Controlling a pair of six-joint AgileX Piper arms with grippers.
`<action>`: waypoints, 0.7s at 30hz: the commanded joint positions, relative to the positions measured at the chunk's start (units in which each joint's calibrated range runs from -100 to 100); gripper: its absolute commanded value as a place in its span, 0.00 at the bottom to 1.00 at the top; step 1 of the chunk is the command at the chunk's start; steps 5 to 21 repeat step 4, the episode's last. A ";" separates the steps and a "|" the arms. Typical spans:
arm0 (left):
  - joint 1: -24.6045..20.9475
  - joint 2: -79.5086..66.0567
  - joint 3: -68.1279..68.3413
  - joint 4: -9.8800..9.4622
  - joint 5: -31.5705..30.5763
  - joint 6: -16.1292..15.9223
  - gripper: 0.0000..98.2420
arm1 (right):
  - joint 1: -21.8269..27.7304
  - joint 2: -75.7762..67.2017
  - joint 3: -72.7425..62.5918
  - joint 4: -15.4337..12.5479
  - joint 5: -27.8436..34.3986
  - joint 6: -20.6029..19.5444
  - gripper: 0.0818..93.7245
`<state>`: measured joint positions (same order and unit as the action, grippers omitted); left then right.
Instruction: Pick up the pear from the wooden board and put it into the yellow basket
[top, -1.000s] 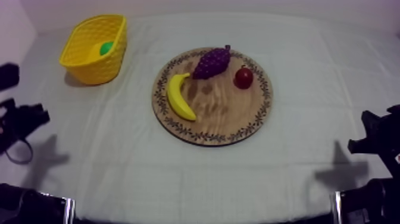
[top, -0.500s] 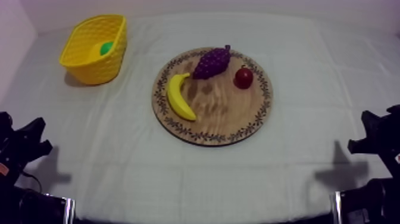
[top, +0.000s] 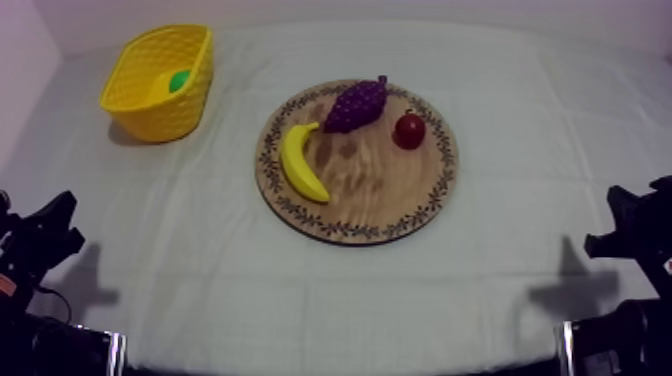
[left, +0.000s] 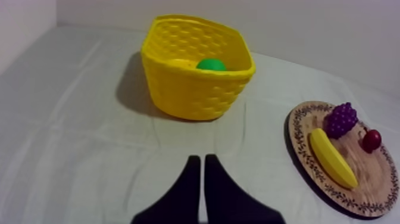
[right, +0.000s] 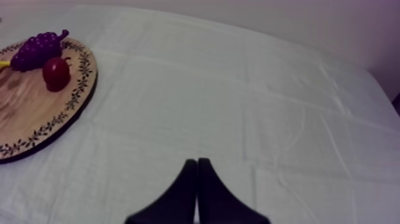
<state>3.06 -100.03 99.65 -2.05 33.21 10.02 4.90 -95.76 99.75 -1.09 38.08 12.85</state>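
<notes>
grey-white cloth (top: 200, 260), pear (left: 211, 64) in yellow basket (left: 190, 98), left tool (left: 199, 159), right tool (right: 197, 161) both closed, empty

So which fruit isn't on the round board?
The green pear: it sits inside the yellow basket. The banana, grapes and small red fruit lie on the wooden board.

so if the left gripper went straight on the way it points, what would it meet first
Most likely the basket: the left gripper, shut, points across bare cloth at its near wall. Its height is unclear, so it might graze the cloth first.
</notes>
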 joint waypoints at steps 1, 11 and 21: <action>0.02 0.04 0.02 -0.02 -0.05 0.03 0.00 | 0.00 0.01 0.03 -0.01 -0.02 -0.02 0.00; 0.02 0.03 0.02 -0.02 -0.06 0.08 0.00 | 0.00 0.01 0.03 -0.01 -0.02 -0.02 0.00; 0.02 0.03 0.02 -0.02 -0.06 0.08 0.00 | 0.00 0.01 0.03 -0.01 -0.02 -0.02 0.00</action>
